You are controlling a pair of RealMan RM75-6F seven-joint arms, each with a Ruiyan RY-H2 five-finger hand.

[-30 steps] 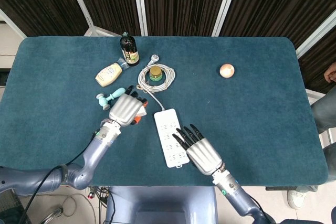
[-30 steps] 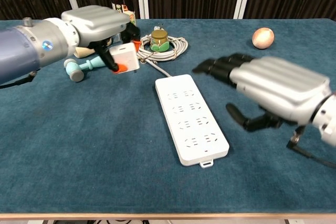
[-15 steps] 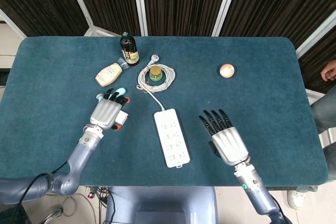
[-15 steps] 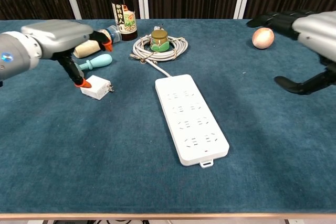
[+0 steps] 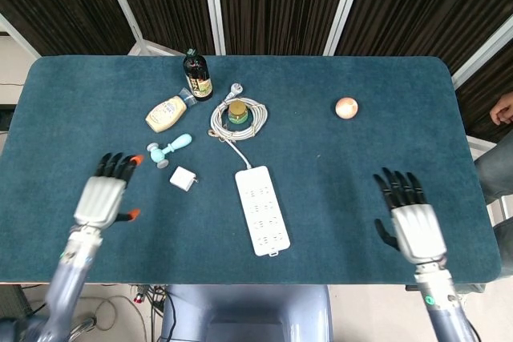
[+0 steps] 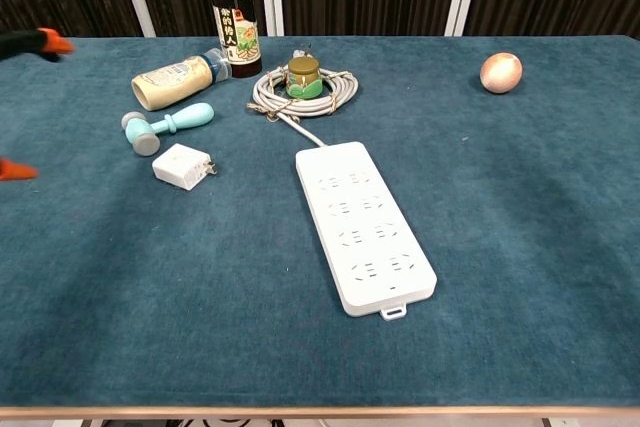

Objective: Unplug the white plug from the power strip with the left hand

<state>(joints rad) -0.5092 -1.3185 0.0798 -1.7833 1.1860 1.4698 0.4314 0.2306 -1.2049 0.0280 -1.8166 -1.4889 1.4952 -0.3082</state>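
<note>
The white plug point(image 5: 183, 179) point(image 6: 183, 167) lies on the blue cloth, prongs pointing right, a little left of the white power strip point(image 5: 261, 210) point(image 6: 364, 225). No socket of the strip holds anything. My left hand point(image 5: 106, 195) is far left near the table's front, fingers spread and holding nothing; only its orange fingertips point(image 6: 47, 43) show at the chest view's left edge. At the front right, my right hand point(image 5: 412, 220) is likewise spread and holding nothing, outside the chest view.
The strip's cable is coiled point(image 5: 238, 117) around a small jar point(image 6: 303, 75) behind it. A dark bottle point(image 5: 197, 75), a lying cream bottle point(image 5: 166, 113) and a teal mallet-like toy point(image 5: 168, 149) sit back left. An egg-like ball point(image 5: 346, 107) rests back right.
My left hand set the plug down on the cloth, let go and drew back left toward the front edge. My right hand pulled away from the strip to the front right.
</note>
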